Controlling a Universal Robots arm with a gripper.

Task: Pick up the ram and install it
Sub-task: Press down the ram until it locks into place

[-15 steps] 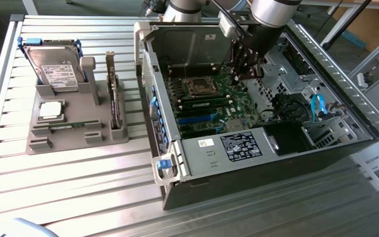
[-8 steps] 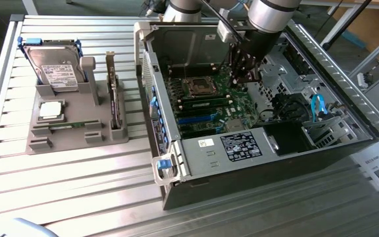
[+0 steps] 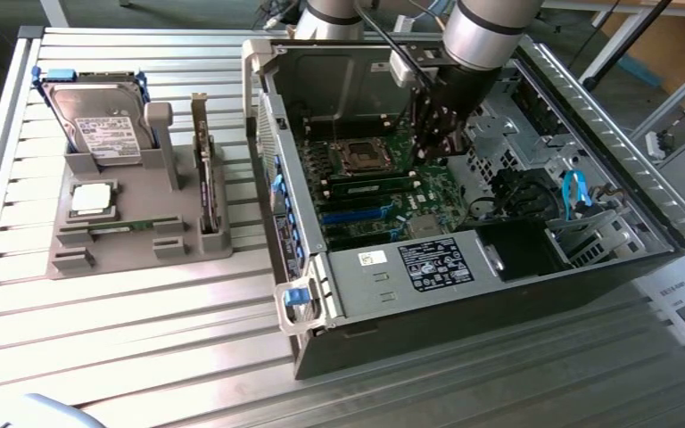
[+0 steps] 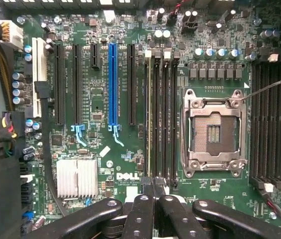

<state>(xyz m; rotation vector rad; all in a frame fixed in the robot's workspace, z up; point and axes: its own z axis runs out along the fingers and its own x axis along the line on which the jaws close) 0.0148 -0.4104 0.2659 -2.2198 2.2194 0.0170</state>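
Observation:
The ram (image 4: 149, 119) stands edge-on in the memory slot furthest from the empty CPU socket (image 4: 213, 132), and it looks seated in that slot. In the exterior view the ram (image 3: 373, 185) is a thin green strip just below the CPU socket (image 3: 360, 156). My gripper (image 4: 153, 185) hangs at one end of the memory slots. Its black fingers (image 4: 141, 209) are drawn together and I see nothing between them. From outside, the gripper (image 3: 428, 156) reaches down into the open computer case (image 3: 462, 267) above the motherboard.
A grey parts tray (image 3: 117, 259) lies on the exterior view's left. It holds a hard drive (image 3: 99, 125), a square silver CPU (image 3: 90, 198) and an upright expansion card (image 3: 206, 169). Case walls, cables and a drive cage surround the arm.

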